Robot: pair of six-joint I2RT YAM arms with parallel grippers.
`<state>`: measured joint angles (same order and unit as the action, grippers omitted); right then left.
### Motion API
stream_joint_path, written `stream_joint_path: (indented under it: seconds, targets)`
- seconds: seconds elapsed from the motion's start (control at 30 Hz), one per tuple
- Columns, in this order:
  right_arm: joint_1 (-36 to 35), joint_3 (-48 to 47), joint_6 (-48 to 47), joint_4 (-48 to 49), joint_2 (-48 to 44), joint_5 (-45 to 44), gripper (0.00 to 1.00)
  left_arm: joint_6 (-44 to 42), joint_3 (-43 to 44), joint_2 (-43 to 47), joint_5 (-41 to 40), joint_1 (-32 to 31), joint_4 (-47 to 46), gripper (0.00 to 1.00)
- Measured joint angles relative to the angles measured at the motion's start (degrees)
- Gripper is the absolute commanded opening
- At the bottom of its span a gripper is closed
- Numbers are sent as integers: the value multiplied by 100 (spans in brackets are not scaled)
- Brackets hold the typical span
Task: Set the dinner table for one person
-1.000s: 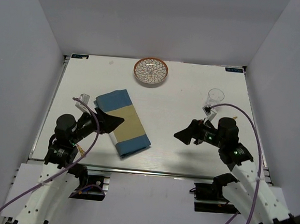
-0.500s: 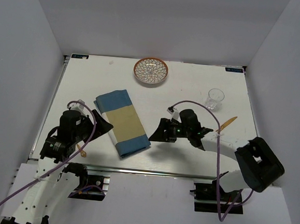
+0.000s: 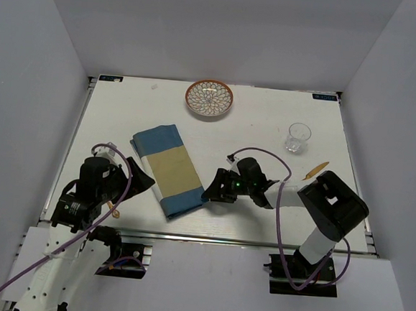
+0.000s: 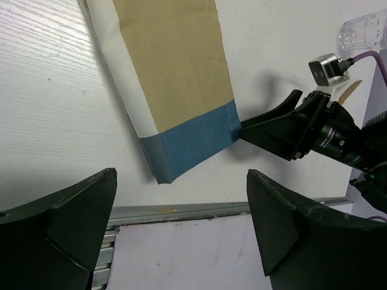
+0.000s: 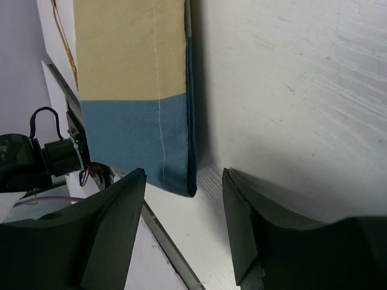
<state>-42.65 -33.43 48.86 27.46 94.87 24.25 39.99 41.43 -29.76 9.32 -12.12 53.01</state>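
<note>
The white dinner table [image 3: 261, 124] holds a folded blue and tan placemat [image 3: 171, 170] left of centre. My right gripper [image 3: 211, 193] is open, low at the placemat's near right corner. In the right wrist view its open gripper [image 5: 184, 223] points at the blue end [image 5: 136, 139], whose folded edge lies ahead of the gap. My left gripper [image 3: 145, 179] is open and empty beside the placemat's left edge. In the left wrist view the open gripper [image 4: 181, 241] hangs over the table's near rail, with the placemat [image 4: 175, 72] ahead.
A patterned plate [image 3: 209, 98] sits at the back centre. A clear glass [image 3: 297, 137] stands at the right, with a wooden utensil [image 3: 316, 169] near it. A thin tan utensil [image 3: 115, 206] lies by my left arm. The metal rail [image 4: 181, 211] runs along the near edge.
My right arm has swung left from near the glass to the placemat's near right corner. My left gripper has drawn back a little toward the near left.
</note>
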Motion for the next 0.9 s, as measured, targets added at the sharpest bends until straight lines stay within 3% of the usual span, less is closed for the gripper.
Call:
stream_joint_path:
  seconds: [0.1,0.2,0.3,0.33,0.43,0.7,0.9]
  targets:
    - [-24,0,131,170,122,2,58,-48,0,4,2,0,63,98]
    - [-61,0,234,341,188,24,47,-81,0,2,7,0,63,98]
    - [-72,33,374,581,216,81,28,-122,0,2,17,9,63,98]
    - [-72,61,431,697,221,120,14,-133,0,2,26,20,63,98]
    - [-72,96,579,962,280,201,0,-160,0,-2,42,37,63,98]
    - [-72,96,621,927,199,179,0,-162,-111,4,286,39,-15,98]
    - [-76,-42,337,144,-859,-428,0,26,-697,-2,413,31,9,97]
